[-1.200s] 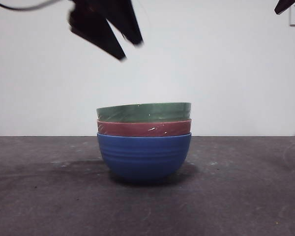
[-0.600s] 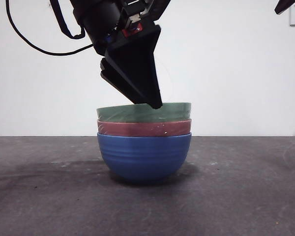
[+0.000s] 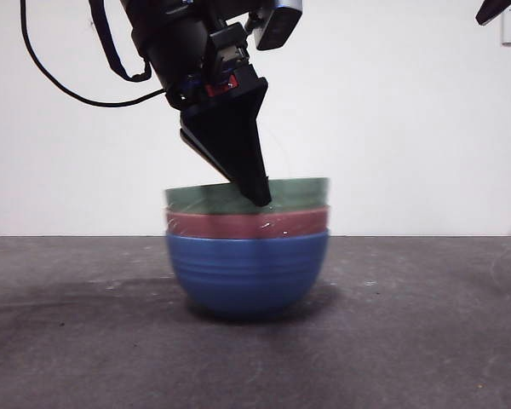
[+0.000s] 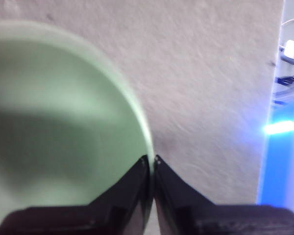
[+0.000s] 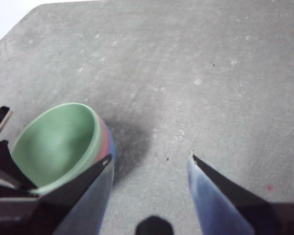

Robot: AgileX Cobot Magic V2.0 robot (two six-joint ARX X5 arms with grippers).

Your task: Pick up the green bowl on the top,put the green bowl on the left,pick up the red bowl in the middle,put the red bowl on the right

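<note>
left gripper (image 3: 257,198) is down on the stack now, one jaw inside and one outside the rim of the green bowl (image 3: 204,198), the two pressed nearly together on that thin wall, so it looks pinched and ready to lift. the green bowl sits on top, nested in the red bowl (image 3: 247,223), which sits in the blue bowl (image 3: 247,273) at the middle of the table (image 3: 426,341).

to do this well, i'd say lift straight up first, slow, so the green one slips free without dragging the red one along. the whole stack looks a touch blurred in the front view, so it may be getting nudged. keep the pinch firm, since the bowl will hang off one side of its rim and want to tilt, then carry it left and set it down flat.

right gripper (image 5: 149,164) waits high off to the side, jaws spread, holding nothing.

count: three bowls, one green, one red, one blue. two grippers.
</note>
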